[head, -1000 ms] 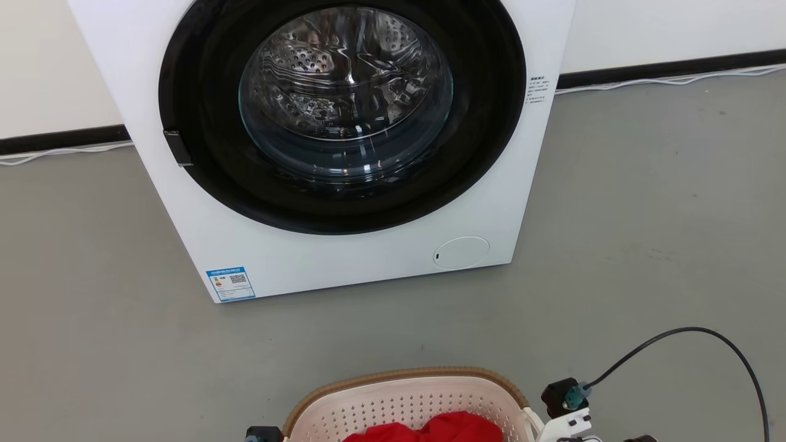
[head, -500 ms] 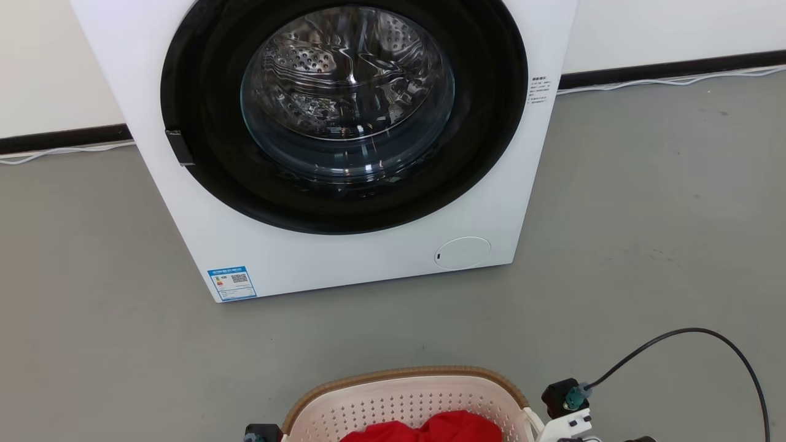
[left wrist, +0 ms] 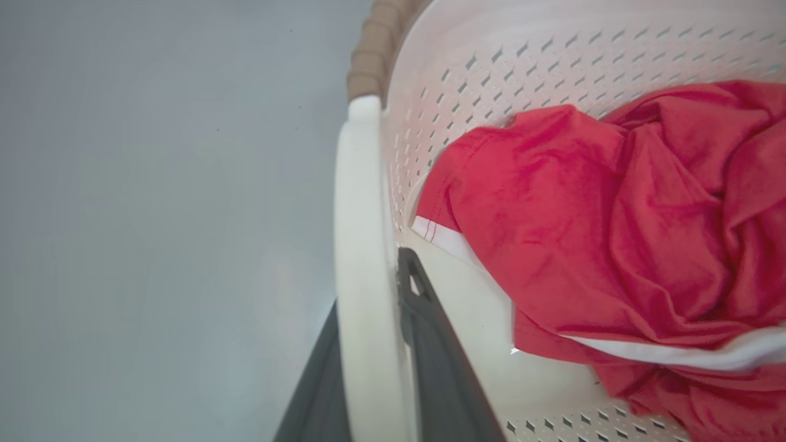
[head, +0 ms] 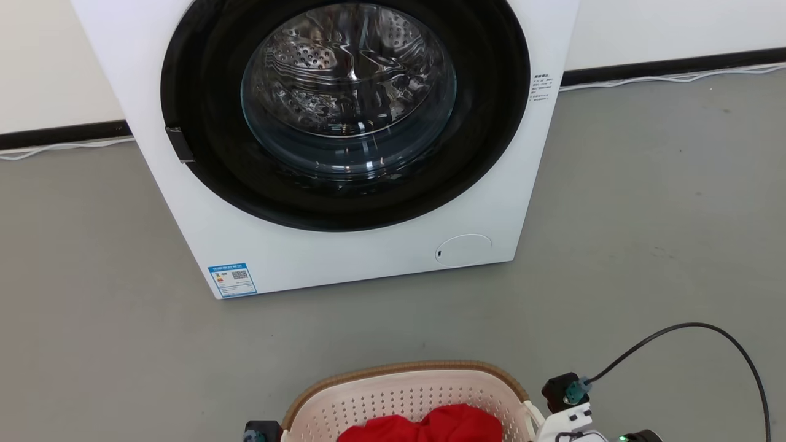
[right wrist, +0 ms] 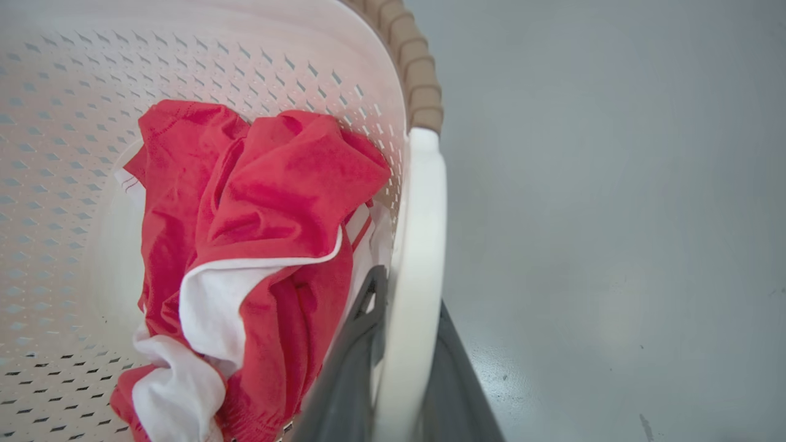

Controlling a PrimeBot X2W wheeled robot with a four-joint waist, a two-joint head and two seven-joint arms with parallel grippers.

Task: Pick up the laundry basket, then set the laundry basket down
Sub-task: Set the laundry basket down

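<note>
1. Jaws of the left gripper (left wrist: 371, 307) are closed on the left handle (left wrist: 359, 202), one finger each side; the right gripper (right wrist: 408, 307) clamps the right handle (right wrist: 420, 202) likewise.
2. The laundry basket (head: 405, 393) is between the arms, well apart from the washer (head: 344, 258); whether it touches the floor (head: 614, 215) I cannot tell.
3. Thin perforated plastic holding one red garment (head: 430, 426): probably light, slightly flexible; the handles are the proper hold.

1. Bright, even, diffuse light; the grey floor (head: 645, 215) shows hardly any shadow.
2. Reflections streak the washer's door glass (head: 348, 92).
3. Wrist views are soft: the white handle (left wrist: 362, 245) between the jaws blurs, and the laundry basket (left wrist: 552, 55) bows with lens distortion beyond them.
</note>
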